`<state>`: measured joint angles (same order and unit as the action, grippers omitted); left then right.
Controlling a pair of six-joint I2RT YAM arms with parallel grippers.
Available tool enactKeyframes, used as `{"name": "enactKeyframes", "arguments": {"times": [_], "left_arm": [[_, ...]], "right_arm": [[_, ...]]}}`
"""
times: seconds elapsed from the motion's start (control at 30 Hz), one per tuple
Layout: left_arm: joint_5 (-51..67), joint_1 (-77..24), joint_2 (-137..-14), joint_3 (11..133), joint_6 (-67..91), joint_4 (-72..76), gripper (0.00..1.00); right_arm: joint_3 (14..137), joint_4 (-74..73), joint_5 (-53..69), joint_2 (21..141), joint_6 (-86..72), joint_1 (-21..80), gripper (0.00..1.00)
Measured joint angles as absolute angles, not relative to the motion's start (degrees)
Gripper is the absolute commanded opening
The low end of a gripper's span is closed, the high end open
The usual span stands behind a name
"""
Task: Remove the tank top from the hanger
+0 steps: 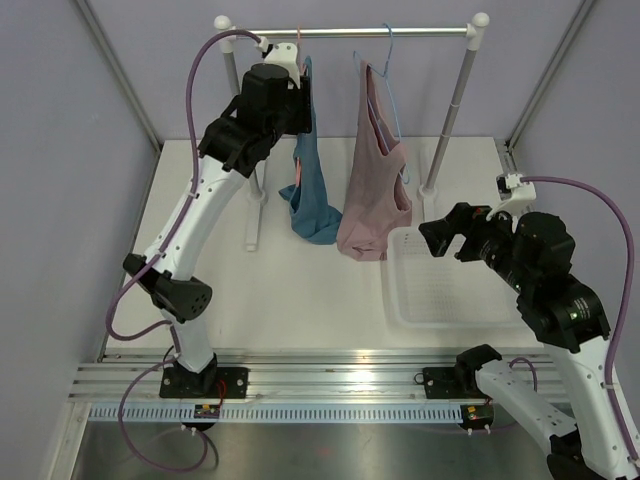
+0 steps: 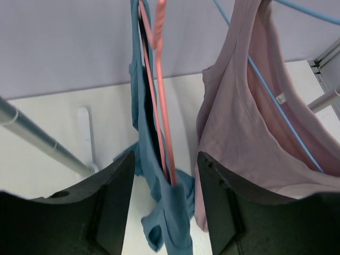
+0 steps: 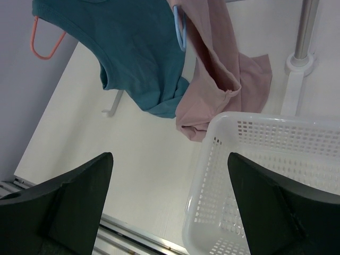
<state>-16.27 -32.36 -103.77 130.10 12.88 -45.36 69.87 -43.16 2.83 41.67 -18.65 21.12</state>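
Observation:
The teal-blue tank top (image 1: 312, 190) hangs on the pink hanger (image 1: 298, 42) at the left of the rail (image 1: 350, 32). My left gripper (image 1: 300, 95) is raised beside the top's upper part. In the left wrist view it (image 2: 164, 170) is open, with the teal top (image 2: 170, 212) and the pink hanger (image 2: 162, 106) hanging between and beyond the fingers (image 2: 114, 202). My right gripper (image 1: 432, 238) is open and empty, raised at the right, apart from the clothes. The right wrist view shows the teal top (image 3: 133, 53) and a hanger corner (image 3: 45, 42).
A dusty-pink tank top (image 1: 375, 180) hangs on a light-blue hanger (image 1: 388, 70) right beside the teal one. A white perforated basket (image 1: 440, 285) lies on the table at the right, also in the right wrist view (image 3: 265, 175). The rack's uprights (image 1: 450, 110) stand behind.

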Motion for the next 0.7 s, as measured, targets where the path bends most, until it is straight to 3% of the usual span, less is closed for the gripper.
{"name": "enactKeyframes", "arguments": {"times": [0.07,0.2,0.27,0.3,0.37,0.7], "left_arm": [[-16.5,-32.4,-105.6,131.6,12.0,-44.5,0.4],[-16.6,-32.4,-108.4,133.1,11.2,-43.5,0.37],[-16.6,-32.4,-109.4,133.3,11.1,-43.5,0.24],[-16.8,-32.4,-110.0,133.7,11.1,-43.6,0.1],[-17.1,-32.4,-110.9,134.7,11.0,-43.6,0.0],[-17.2,-32.3,-110.7,135.3,11.9,-43.1,0.0]], "right_arm": [[69.3,-43.2,3.8,41.7,-18.7,21.1,0.97],[68.9,-43.6,4.7,41.6,-18.7,21.1,0.97],[68.9,-44.1,5.1,41.5,-18.5,21.1,0.97],[68.9,-44.5,5.3,41.5,-18.4,21.1,0.96],[68.9,-45.2,5.3,41.5,-18.2,21.1,0.96],[68.9,-46.5,5.7,41.5,-17.7,21.1,0.97]]}}
